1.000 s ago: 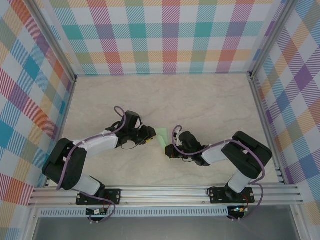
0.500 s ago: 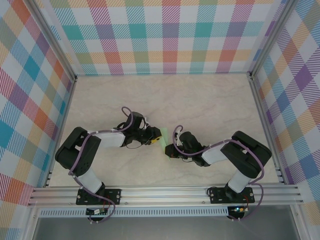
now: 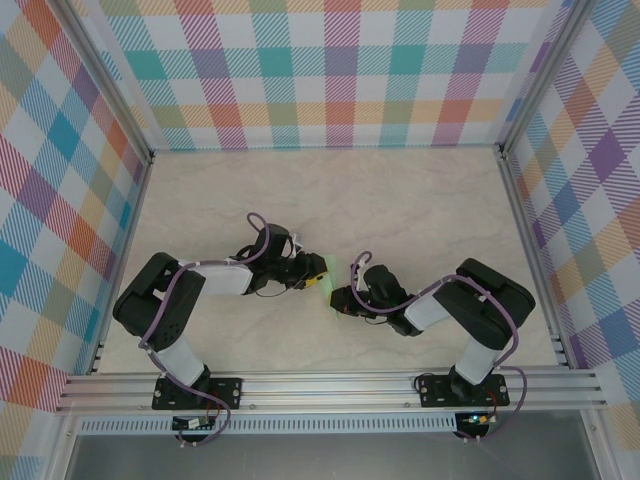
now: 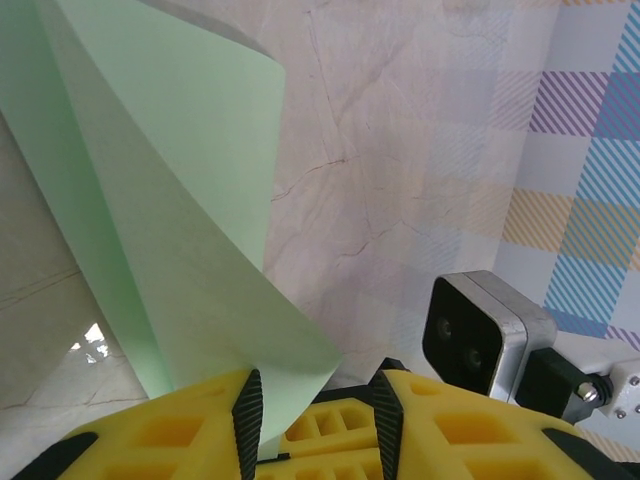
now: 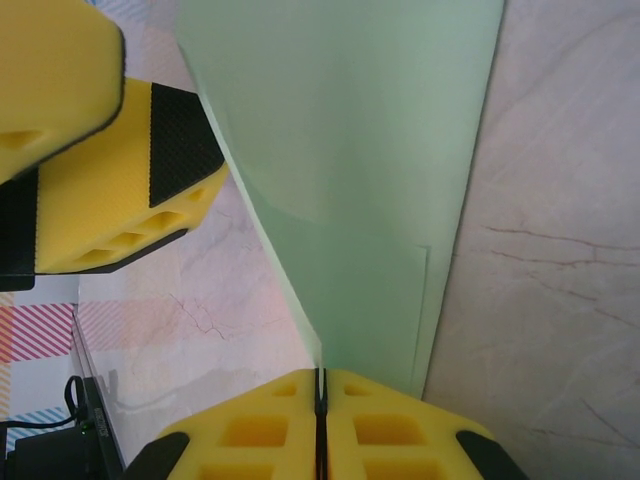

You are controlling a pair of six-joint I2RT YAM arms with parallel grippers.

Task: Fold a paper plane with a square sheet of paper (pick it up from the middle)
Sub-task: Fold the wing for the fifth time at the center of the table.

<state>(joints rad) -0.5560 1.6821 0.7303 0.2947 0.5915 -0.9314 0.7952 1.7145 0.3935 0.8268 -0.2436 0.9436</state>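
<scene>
The square sheet of paper (image 4: 190, 200) is pale green and folded into layers, standing up off the table between my two grippers (image 3: 328, 269). My left gripper (image 4: 318, 402) is open. A corner of the paper reaches down between its black pads and rests against the left pad (image 4: 248, 420), with a gap to the other pad. My right gripper (image 5: 320, 378) is shut on the sheet's lower edge (image 5: 350, 200), yellow fingers pressed together. In the right wrist view the left gripper's fingers (image 5: 120, 190) sit at the upper left beside the paper.
The marble-look table (image 3: 330, 190) is walled by plaid panels (image 3: 330, 70) at the back and sides. An aluminium rail (image 3: 330, 385) runs along the near edge with both arm bases. The right wrist's camera (image 4: 485, 335) sits close to my left fingers.
My left gripper has slid right, up to the paper, and its jaws have spread a little. The right gripper stays shut on the sheet and has shifted slightly.
</scene>
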